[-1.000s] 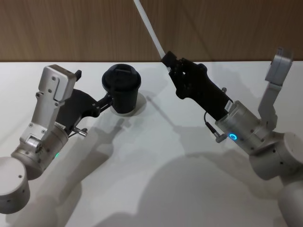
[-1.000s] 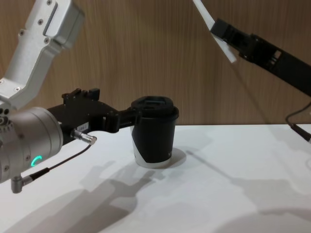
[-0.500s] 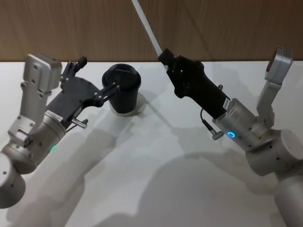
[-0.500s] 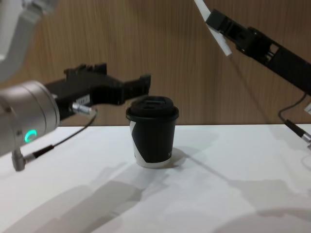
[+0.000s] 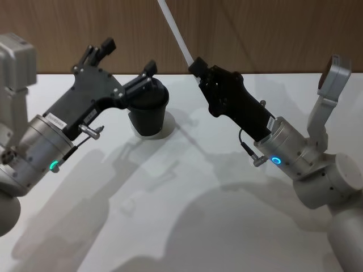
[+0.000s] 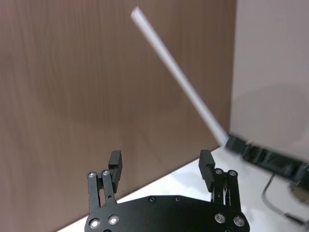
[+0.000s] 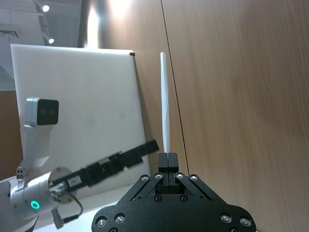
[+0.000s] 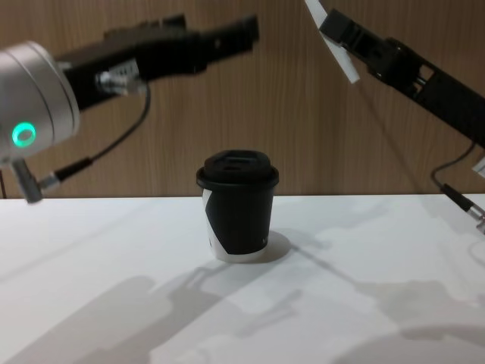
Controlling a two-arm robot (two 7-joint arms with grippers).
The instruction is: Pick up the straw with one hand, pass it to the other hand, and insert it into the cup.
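The right claw is clamped tight on the straw close to its lower end, holding it in the air above the worktop; in the chest view a short stub pokes out below the grip. The straw's long axis slants steeply, with its free upper length rising toward the far edge and leaning to the robot's left.

The left claw hangs raised above the cup, fingers spread wide and holding nothing. Its own camera has the straw crossing diagonally beyond the gap between the fingers, apart from both.

The lidded cup stands upright on the worktop near the far edge, left of the middle.

The handover looks due next. The straw lies to the right of the left claw, so that claw would need to reach across and close on the bare length above the right claw's grip.
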